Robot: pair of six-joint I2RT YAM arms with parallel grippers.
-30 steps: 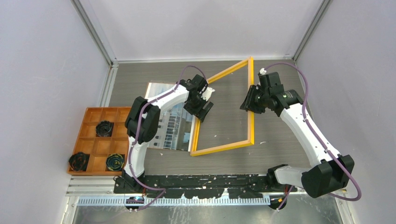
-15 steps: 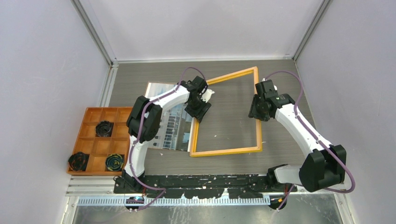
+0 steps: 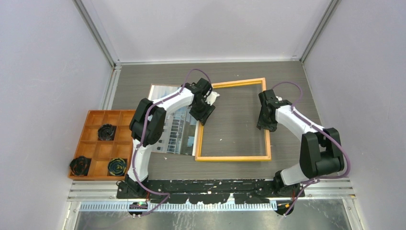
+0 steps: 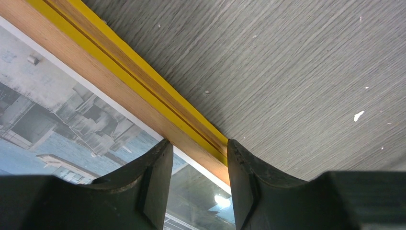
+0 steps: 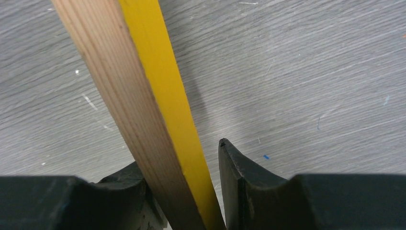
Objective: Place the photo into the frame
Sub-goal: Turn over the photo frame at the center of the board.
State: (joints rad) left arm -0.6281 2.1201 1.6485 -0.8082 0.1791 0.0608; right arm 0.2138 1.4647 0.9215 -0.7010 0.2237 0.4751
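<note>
**Frame's right side still being lowered, an arm on each side rail, photo not yet in**

The thin rectangular picture frame, with a bright yellow front and pale wood edge, is tilted, its right side still above the table. One long rail runs between each arm's fingers.

- **Left gripper:** the rail lies against the inner finger, the photo showing in a gap between it and the outer finger. Clasped or slack, cannot tell.
- **Right gripper:** one finger is against the wood edge. A sliver of table shows between the other finger and the yellow face. Gripping or slack, cannot tell.
- **Judgement:** a hold on opposite rails keeps so long and light a frame from skewing.
- **Photo:** a large paper print of a white building under blue sky, picture side up. It lies under the left gripper's outer finger, white margin along the rail.
- **Surface:** grey wood-grain table, flecked white.
- **Room:** plain pale walls. An orange compartment tray sits well away from either arm's fingers
</note>
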